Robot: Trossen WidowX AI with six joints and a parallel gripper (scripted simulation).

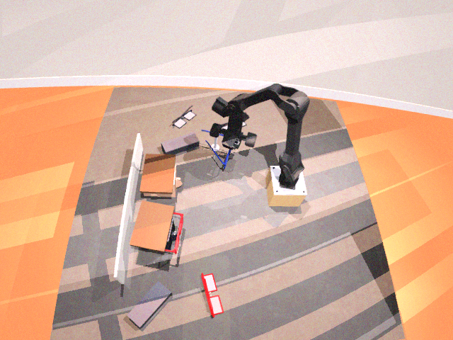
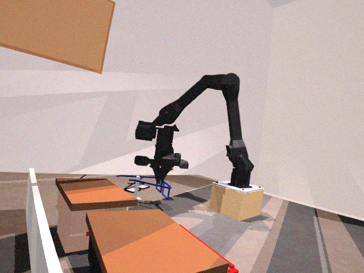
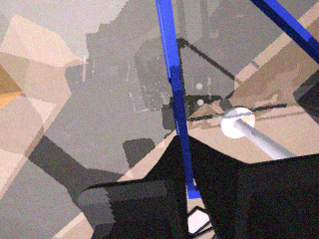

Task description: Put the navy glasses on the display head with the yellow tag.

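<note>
Nearby, a white post (image 1: pixel 216 142) (image 2: pixel 136 187) (image 3: pixel 264 138) stands beside the navy glasses (image 1: pixel 227 158) (image 2: pixel 165 185) (image 3: pixel 175 90).

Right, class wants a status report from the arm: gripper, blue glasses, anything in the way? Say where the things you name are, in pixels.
Gripper (image 1: pixel 229 149) (image 2: pixel 159 182) (image 3: pixel 180 139) shut on blue glasses (image 1: pixel 226 159) (image 2: pixel 169 187) (image 3: pixel 172 70), held up. Not on a head yet. White post (image 1: pixel 216 142) (image 2: pixel 136 187) (image 3: pixel 264 139) close by, possible snag.

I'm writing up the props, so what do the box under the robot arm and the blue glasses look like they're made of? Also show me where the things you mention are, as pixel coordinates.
The box (image 1: pixel 285 200) (image 2: pixel 224 202) looks like plain wood or painted board, judging by its even, pale yellow-tan sides; no clear grain shows. The blue glasses (image 1: pixel 216 155) (image 2: pixel 149 182) (image 3: pixel 171 65) look like smooth plastic, from their solid, even color, though painted metal is possible.
</note>
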